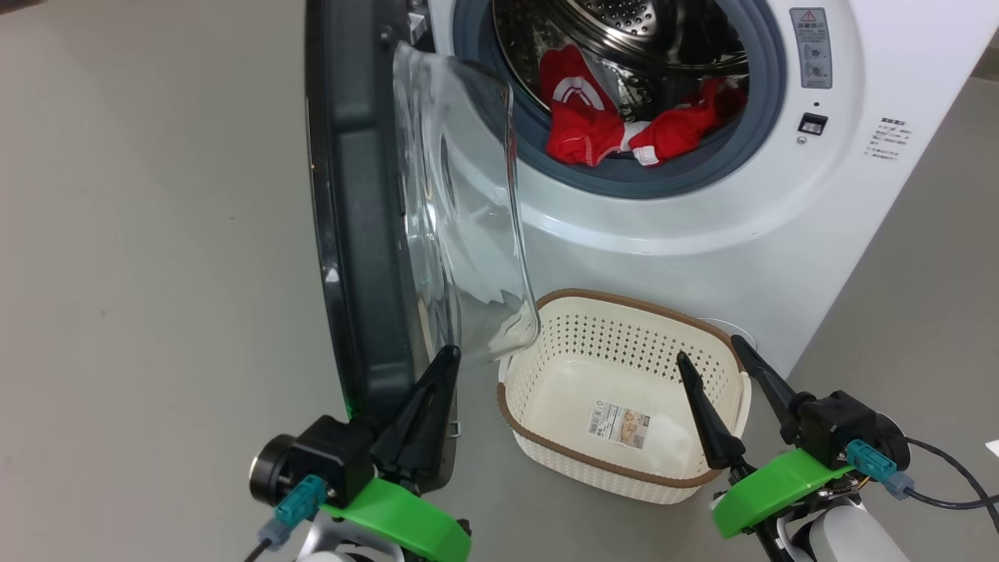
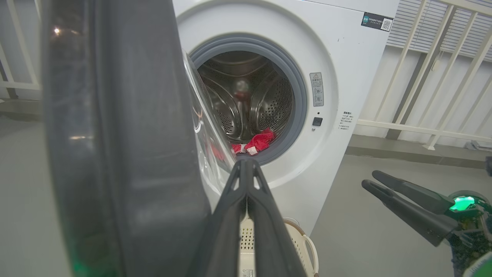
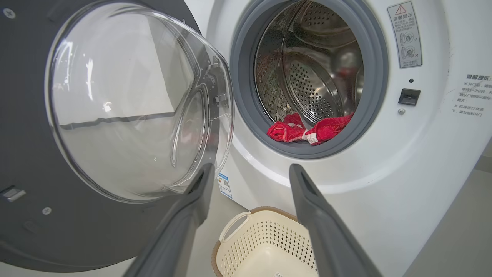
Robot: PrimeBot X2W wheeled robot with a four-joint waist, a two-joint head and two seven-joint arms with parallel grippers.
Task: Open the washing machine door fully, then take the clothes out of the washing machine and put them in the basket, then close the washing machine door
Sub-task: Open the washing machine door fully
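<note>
The washing machine (image 1: 780,226) stands ahead with its door (image 1: 359,234) swung out edge-on towards me, the glass bowl (image 1: 460,218) facing right. Red clothes (image 1: 593,117) lie at the drum's front lip, also seen as clothes (image 3: 307,130). The basket (image 1: 546,449) sits on the floor below the opening, with a label inside. My left gripper (image 1: 449,355) is shut on nothing, its tip close beside the door's inner lower rim; I cannot tell whether it touches. My right gripper (image 1: 710,350) is open above the basket's right rim, pointing at the machine.
Grey floor (image 1: 156,273) stretches to the left of the door and to the right of the machine. A white railing (image 2: 442,77) runs behind the machine on its right. A dark cable (image 1: 952,484) trails from my right wrist.
</note>
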